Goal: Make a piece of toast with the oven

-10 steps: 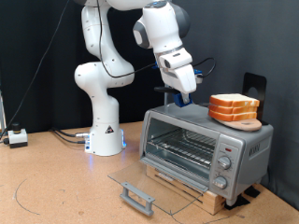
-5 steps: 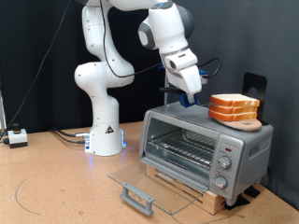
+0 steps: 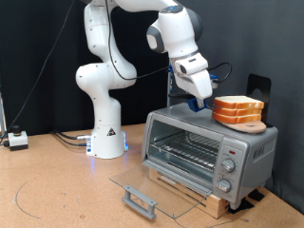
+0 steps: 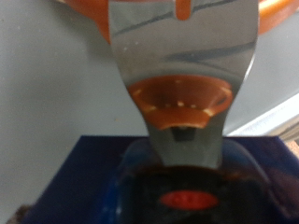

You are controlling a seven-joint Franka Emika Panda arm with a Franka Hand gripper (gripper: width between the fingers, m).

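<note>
Toast slices [image 3: 237,109] stacked flat atop oven [image 3: 209,152], claw [image 3: 201,103] beside stack

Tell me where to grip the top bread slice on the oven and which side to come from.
Grip the top slice across its thin crust edges, probably from the exterior view's left, where the gripper hovers. It lies flat on a stack atop the oven, so only its rim offers the fingers opposing faces.

A shiny metal spatula [image 4: 182,56] is filling the middle of the blurred wrist view, mirroring an orange-tan shape. Orange crust edges [image 4: 271,11] are peeking past it, above a grey surface [image 4: 51,84] and a dark blue block [image 4: 89,177].
</note>
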